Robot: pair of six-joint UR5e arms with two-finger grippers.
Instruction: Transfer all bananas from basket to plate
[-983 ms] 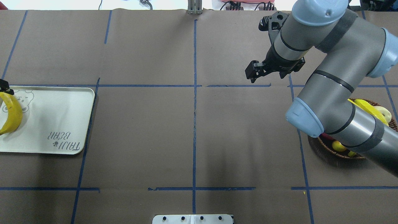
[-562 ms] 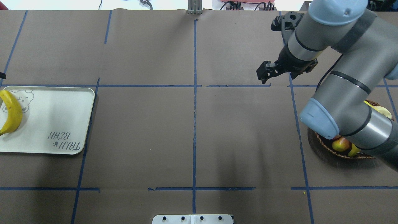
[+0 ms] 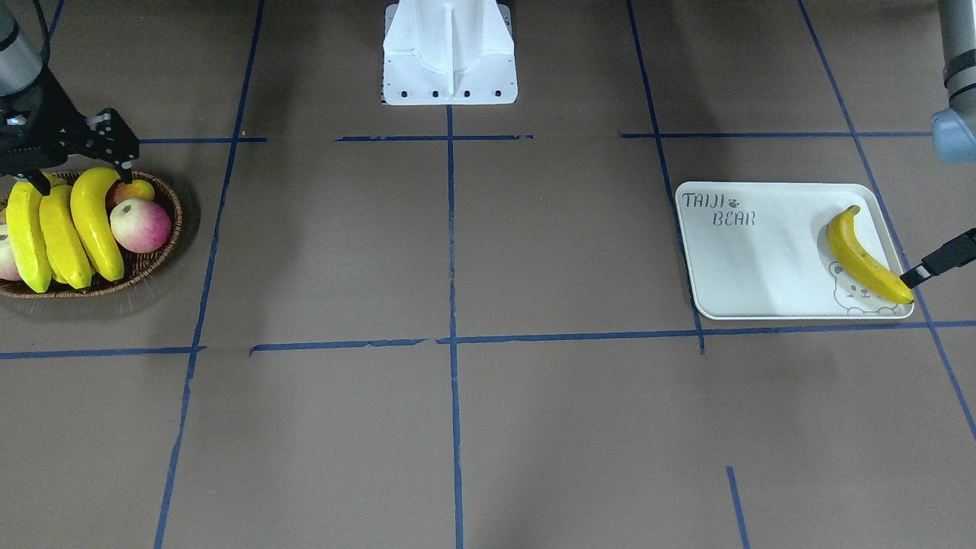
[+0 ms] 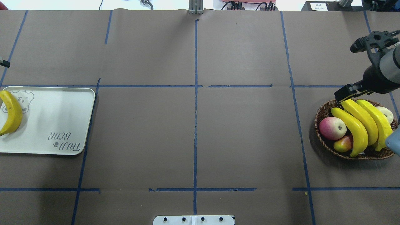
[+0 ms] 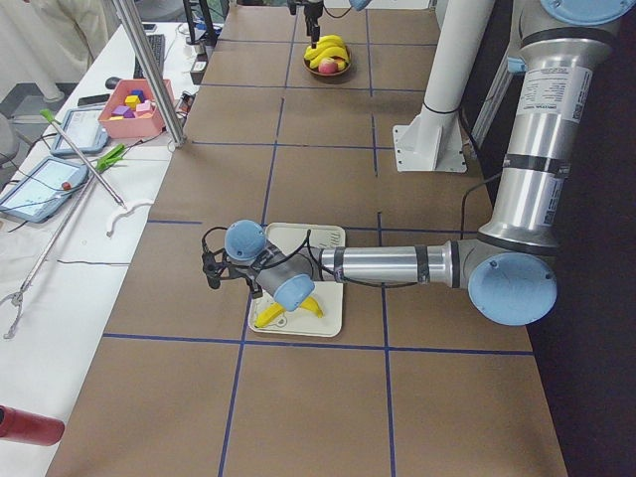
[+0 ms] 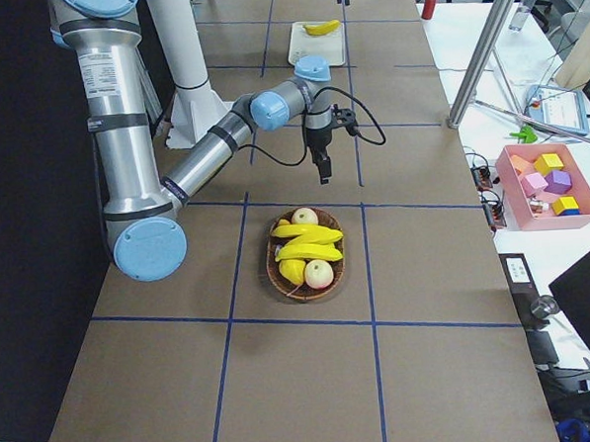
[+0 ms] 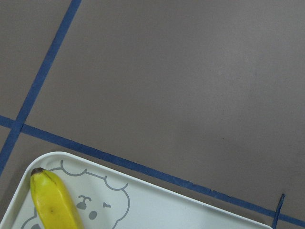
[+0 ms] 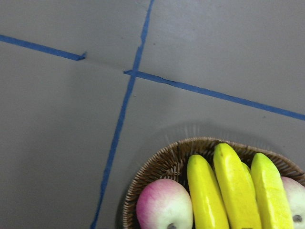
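Bananas [image 4: 356,131] in basket [image 4: 317,120] look glossy, stiff, light, likely slippery; pinch one mid-body across its width. Right claw [image 3: 76,164] hovers spread, empty; left claw [image 5: 211,276]: empty, open or shut I cannot tell.

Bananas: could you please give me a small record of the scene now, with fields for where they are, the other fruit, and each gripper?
in basket: three bananas, side by side
on plate: one banana, partly over the bear drawing
other fruit: three apples and a yellow pear-like fruit, all in the basket
right gripper: open, empty, above the bananas' far ends
left gripper: one finger shows beside the plate; open or shut cannot be told
left to move: three bananas
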